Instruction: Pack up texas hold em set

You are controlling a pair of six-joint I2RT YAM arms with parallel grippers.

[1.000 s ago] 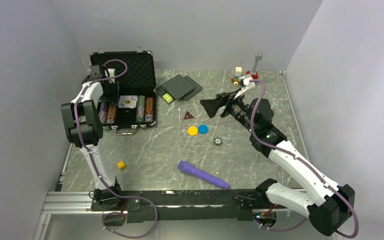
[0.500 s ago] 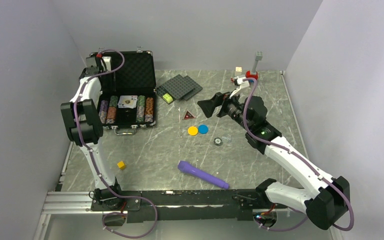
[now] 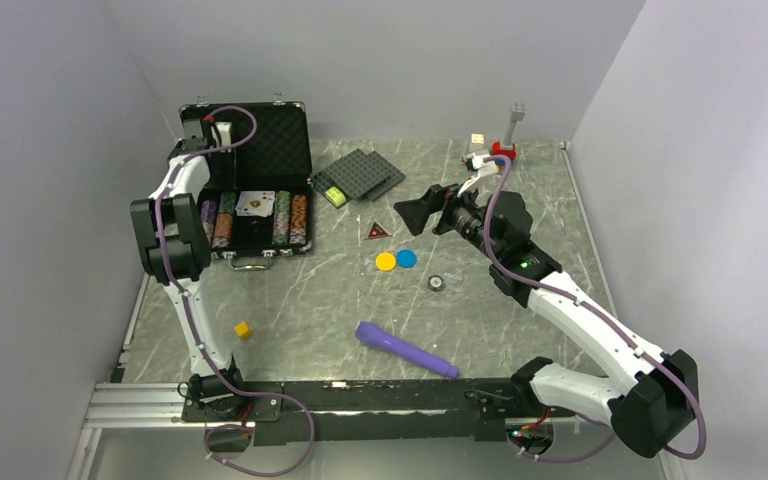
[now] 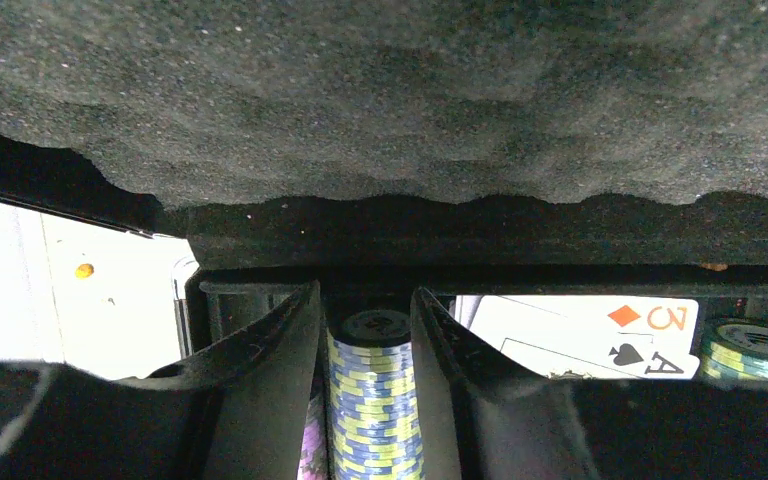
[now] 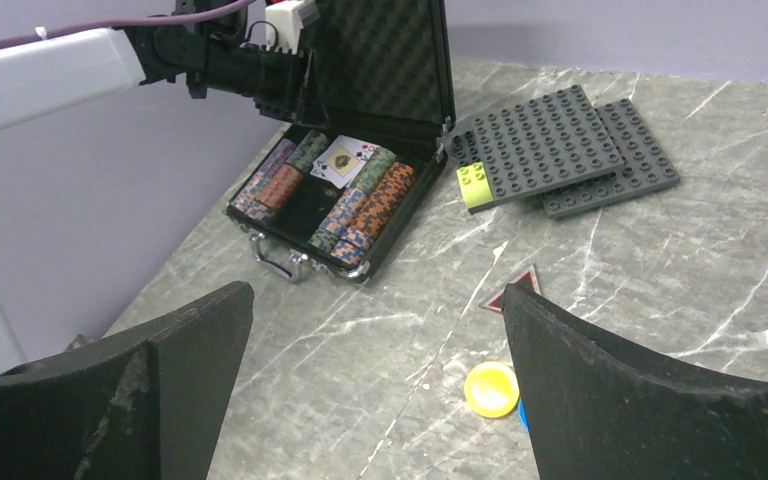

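Note:
The black case (image 3: pixel 250 215) lies open at the back left, foam lid (image 3: pixel 265 140) upright. Striped chip stacks (image 3: pixel 282 218) and playing cards (image 3: pixel 255 203) sit inside. My left gripper (image 3: pixel 215 133) is low in front of the lid's foam, at the left, open and empty. In its wrist view (image 4: pixel 365 300) a blue-yellow chip stack (image 4: pixel 372 400) shows below through the gap, with the cards (image 4: pixel 600 335) to the right. My right gripper (image 3: pixel 422 213) is wide open above the table (image 5: pixel 377 300). The yellow disc (image 3: pixel 386 262), blue disc (image 3: pixel 406 258) and dark red triangle (image 3: pixel 378 231) lie below it.
Dark grey studded plates (image 3: pixel 362 175) lie right of the case. A purple cylinder (image 3: pixel 405 350) lies near the front. A small yellow cube (image 3: pixel 244 330) sits front left, a small ring (image 3: pixel 437 283) near the discs, and toy blocks (image 3: pixel 490 152) at the back.
My left gripper has moved slightly towards the lid's foam. My right arm has shifted slightly left, jaws still open.

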